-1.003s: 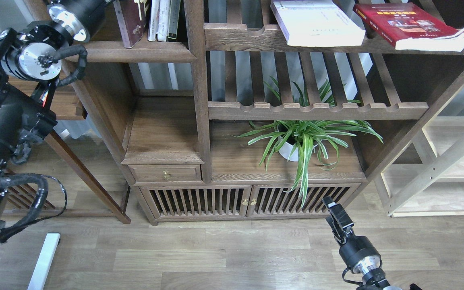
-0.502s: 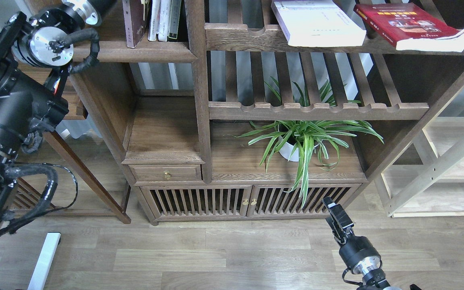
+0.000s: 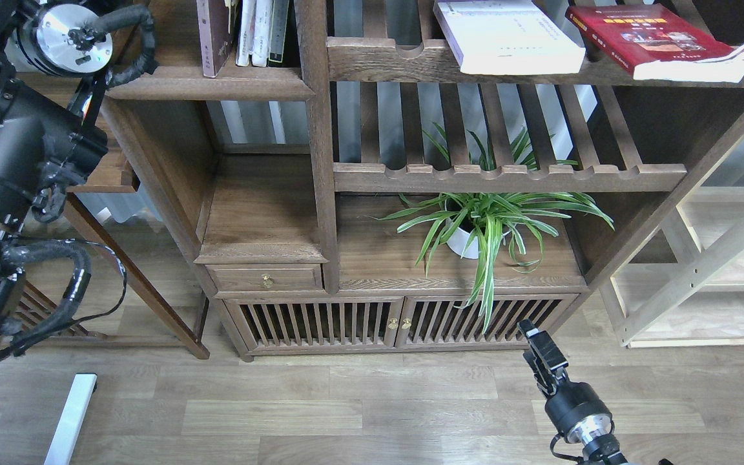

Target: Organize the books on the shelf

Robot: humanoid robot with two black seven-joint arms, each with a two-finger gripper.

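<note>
The maroon-brown book (image 3: 214, 32) stands upright on the solid dark shelf (image 3: 217, 85) at top left, beside thin white-spined and black-spined books (image 3: 262, 29). The thick white-lavender paperback (image 3: 507, 35) and the red book with a gold strip (image 3: 656, 39) lie flat on the upper slatted shelf (image 3: 436, 61) at top right. My left arm (image 3: 17, 142) rises along the left edge and its gripper is beyond the top of the view. My right gripper (image 3: 535, 341) hangs low over the floor before the cabinet doors, empty, its fingers too dark to tell apart.
A potted spider plant (image 3: 485, 226) sits on the lower board under a second slatted shelf (image 3: 507, 175). A small drawer (image 3: 265, 279) and slatted cabinet doors (image 3: 398, 323) are below. A lighter wooden rack (image 3: 708, 258) stands at right.
My left arm has moved up and its upper joint is now at the top of the view. The maroon-brown book has gone from leaning to upright. The right arm has barely moved.
</note>
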